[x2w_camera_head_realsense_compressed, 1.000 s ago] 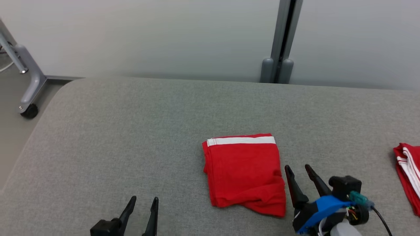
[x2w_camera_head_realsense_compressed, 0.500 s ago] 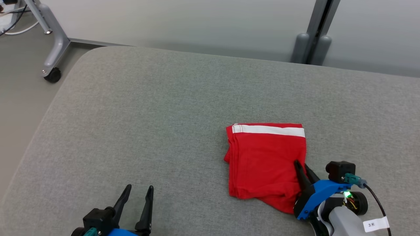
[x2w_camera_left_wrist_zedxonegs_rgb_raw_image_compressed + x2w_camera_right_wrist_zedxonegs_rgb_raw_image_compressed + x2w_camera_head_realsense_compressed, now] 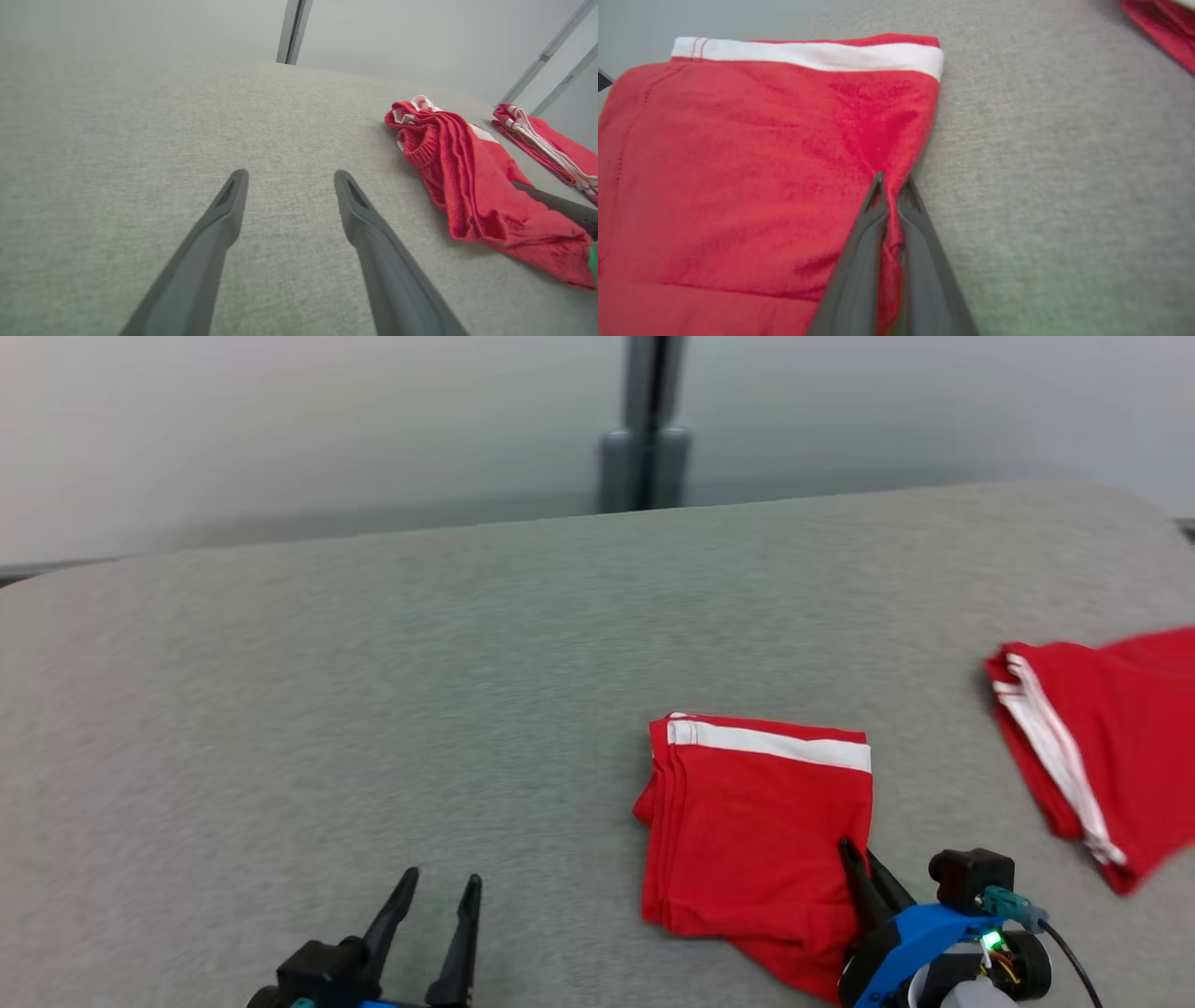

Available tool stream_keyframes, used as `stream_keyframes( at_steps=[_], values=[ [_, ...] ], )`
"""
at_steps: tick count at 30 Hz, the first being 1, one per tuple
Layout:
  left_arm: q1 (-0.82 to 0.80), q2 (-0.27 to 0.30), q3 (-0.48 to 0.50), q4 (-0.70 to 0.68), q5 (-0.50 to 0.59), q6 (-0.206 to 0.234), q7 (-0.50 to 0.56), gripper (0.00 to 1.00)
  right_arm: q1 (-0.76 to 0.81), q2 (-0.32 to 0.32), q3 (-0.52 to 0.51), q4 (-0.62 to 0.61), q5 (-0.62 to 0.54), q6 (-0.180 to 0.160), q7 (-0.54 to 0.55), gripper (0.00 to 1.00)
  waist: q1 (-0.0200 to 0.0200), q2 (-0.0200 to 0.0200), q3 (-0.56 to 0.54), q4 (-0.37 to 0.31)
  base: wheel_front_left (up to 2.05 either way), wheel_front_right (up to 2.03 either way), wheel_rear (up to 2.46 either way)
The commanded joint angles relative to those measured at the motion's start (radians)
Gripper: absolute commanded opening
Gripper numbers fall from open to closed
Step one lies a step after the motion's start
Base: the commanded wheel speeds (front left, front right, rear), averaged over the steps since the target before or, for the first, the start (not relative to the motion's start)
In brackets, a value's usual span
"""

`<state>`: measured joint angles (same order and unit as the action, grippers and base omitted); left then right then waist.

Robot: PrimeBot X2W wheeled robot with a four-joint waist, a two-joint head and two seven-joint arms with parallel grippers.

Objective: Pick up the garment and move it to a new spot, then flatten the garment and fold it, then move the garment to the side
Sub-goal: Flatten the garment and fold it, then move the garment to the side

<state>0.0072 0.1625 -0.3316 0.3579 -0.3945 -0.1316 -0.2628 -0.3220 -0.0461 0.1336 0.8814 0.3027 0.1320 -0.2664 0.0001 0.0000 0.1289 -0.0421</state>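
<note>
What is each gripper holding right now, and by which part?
The right gripper is shut on the folded red garment, pinching cloth at its right edge, toward the robot's end. The left gripper is open over the grey surface, holding nothing.

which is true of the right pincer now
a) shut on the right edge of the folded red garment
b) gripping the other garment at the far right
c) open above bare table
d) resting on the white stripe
a: in the right wrist view the right pincer is closed on the right edge of the garment, with red cloth bunched in its grip.
</note>
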Motion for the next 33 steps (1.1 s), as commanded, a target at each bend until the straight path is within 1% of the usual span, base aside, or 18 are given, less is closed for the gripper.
stream_keyframes(
  at_steps=[1,4,8,11,15,19,23,27,30,33],
  values=[
    [-0.007,-0.002,-0.017,-0.011,0.003,0.002,-0.002,1.0,0.042,-0.011,0.002,-0.002,0.001,-0.002,0.004,0.0,-0.0001,0.0,-0.058,-0.108,0.0,0.0,0.0],
    [-0.017,-0.002,-0.063,-0.032,-0.016,0.002,-0.002,1.0,0.055,-0.009,0.012,-0.024,-0.002,-0.002,0.004,0.0,-0.0001,0.0,-0.051,-0.182,0.0,0.0,0.0],
    [-0.031,0.012,-0.094,-0.048,-0.026,0.002,-0.002,1.0,0.068,-0.008,0.023,-0.048,-0.005,-0.002,0.003,0.0,-0.0001,0.0,-0.036,-0.256,0.0,0.0,0.0],
    [-0.035,0.018,-0.115,-0.056,-0.027,0.002,-0.002,1.0,0.069,-0.008,0.027,-0.069,-0.01,-0.001,0.002,0.0,-0.0001,0.0,-0.021,-0.298,0.0,0.0,0.0],
    [-0.04,0.031,-0.125,-0.064,-0.031,0.002,-0.002,1.0,0.057,-0.008,0.023,-0.09,-0.032,-0.001,0.002,0.0,-0.0001,0.0,0.001,-0.337,0.0,0.0,0.0],
    [-0.048,0.044,-0.142,-0.07,-0.033,0.002,-0.002,1.0,0.029,-0.007,0.009,-0.107,-0.075,-0.001,0.002,0.0,-0.0001,0.0,0.027,-0.358,0.0,0.0,0.0],
    [-0.054,0.053,-0.145,-0.074,-0.035,0.002,-0.002,1.0,0.003,-0.007,-0.004,-0.12,-0.121,-0.001,0.002,0.0,-0.0001,0.0,0.046,-0.366,0.0,0.0,0.0],
    [-0.057,0.074,-0.155,-0.076,-0.036,0.002,-0.002,1.0,-0.06,-0.007,-0.026,-0.144,-0.202,-0.001,0.002,0.0,-0.0001,0.0,0.071,-0.368,0.0,0.0,0.0],
    [-0.065,0.089,-0.167,-0.08,-0.04,0.002,-0.002,1.0,-0.128,-0.007,-0.081,-0.158,-0.295,-0.002,0.011,0.0,-0.0001,0.0,0.093,-0.363,0.0,0.0,0.0],
    [-0.07,0.108,-0.172,-0.083,-0.044,0.002,-0.002,1.0,-0.207,-0.01,-0.159,-0.193,-0.402,-0.002,0.05,0.0,-0.0001,0.0,0.115,-0.353,0.0,0.0,0.0]
  ],
)
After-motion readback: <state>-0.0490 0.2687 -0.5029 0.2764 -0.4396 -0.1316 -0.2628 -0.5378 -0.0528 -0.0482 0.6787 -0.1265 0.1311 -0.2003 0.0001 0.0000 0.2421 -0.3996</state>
